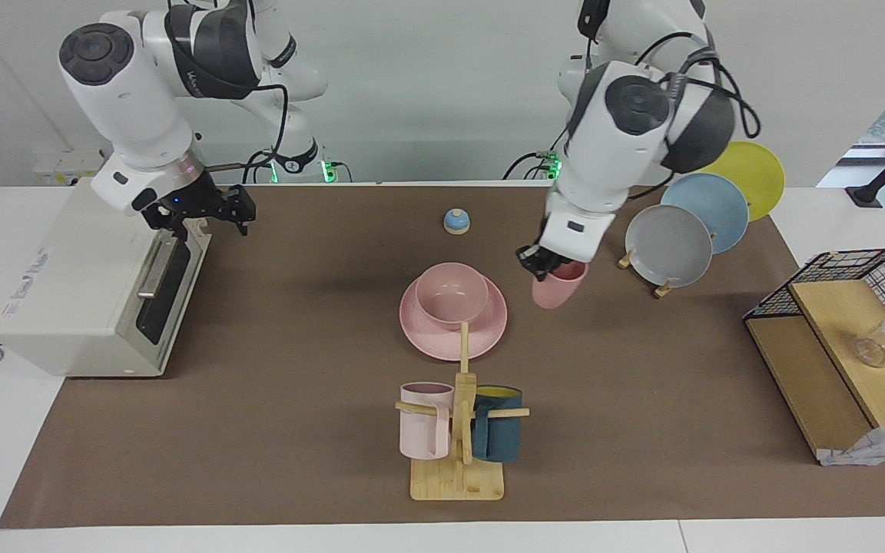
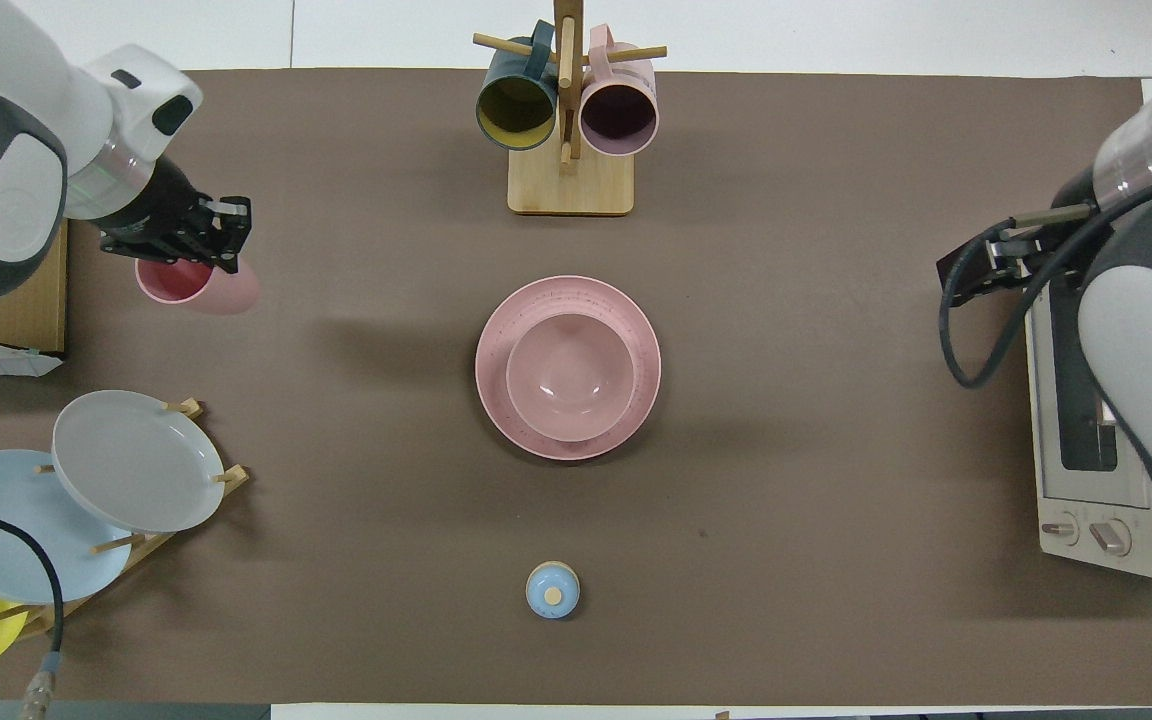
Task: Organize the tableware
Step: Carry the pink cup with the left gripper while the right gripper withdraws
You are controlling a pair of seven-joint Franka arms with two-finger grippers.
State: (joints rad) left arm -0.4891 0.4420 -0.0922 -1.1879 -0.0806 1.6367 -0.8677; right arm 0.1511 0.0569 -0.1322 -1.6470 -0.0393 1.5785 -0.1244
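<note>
Left gripper (image 1: pixel 548 265) clamps the pink cup (image 1: pixel 558 284) by its rim, airborne; bowl (image 1: pixel 452 294) on plate (image 1: pixel 488 326) lies mid-table (right gripper (image 1: pixel 198 217) open, waiting over the oven).

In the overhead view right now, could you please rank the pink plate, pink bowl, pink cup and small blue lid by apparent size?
1. Pink plate, widest.
2. Pink bowl, sitting on the plate.
3. Pink cup, held in the air by the left gripper, so nearer the camera and flattered.
4. Small blue lid, smallest.
</note>
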